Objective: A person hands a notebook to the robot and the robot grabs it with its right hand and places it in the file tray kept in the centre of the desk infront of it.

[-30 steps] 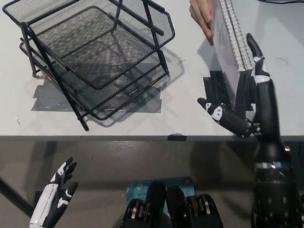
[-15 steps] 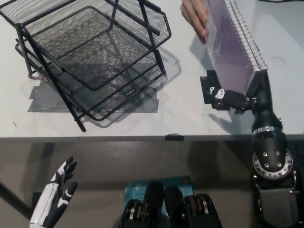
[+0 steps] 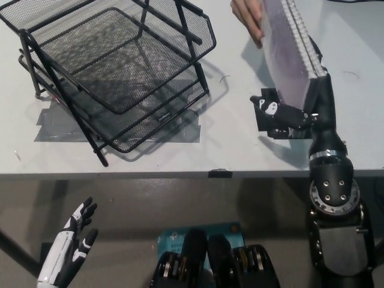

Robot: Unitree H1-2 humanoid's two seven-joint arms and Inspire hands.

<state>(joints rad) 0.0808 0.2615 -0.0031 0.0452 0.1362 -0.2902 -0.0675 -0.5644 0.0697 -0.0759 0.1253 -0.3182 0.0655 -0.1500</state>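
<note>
Nearest, lower left: our white left hand (image 3: pixel 71 251) hangs below the bench edge with its fingers spread and nothing in it, well apart from everything on the bench.
Right arm: our black right arm rises from the bottom right and crosses the front edge of the bench (image 3: pixel 228 150), a pale grey surface.
Right hand: our black right hand (image 3: pixel 294 117) sits at the lower end of the notebook; one finger with a white patch reaches out to the left beneath the cover, the rest run up along the spiral side. We see it open around the notebook's bottom corner, so we read it as not grasping the notebook.
Notebook: the notebook (image 3: pixel 287 60) stands on edge, tilted, its pale purple cover facing left and its wire spiral along the right side. Its lower end lies in our right hand and its upper end reaches toward the far edge of the picture.
Under the hand: a dark patch of tape (image 3: pixel 264 123) lies on the bench just below the notebook's lower corner.
Person: a person's hand (image 3: pixel 247 18) holds the notebook's upper left edge, at the top of the picture.
File tray: the black wire-mesh file tray (image 3: pixel 120 72) with two tiers stands on the left half of the bench over strips of grey tape (image 3: pixel 57 129), well apart from the notebook; both tiers hold nothing.
</note>
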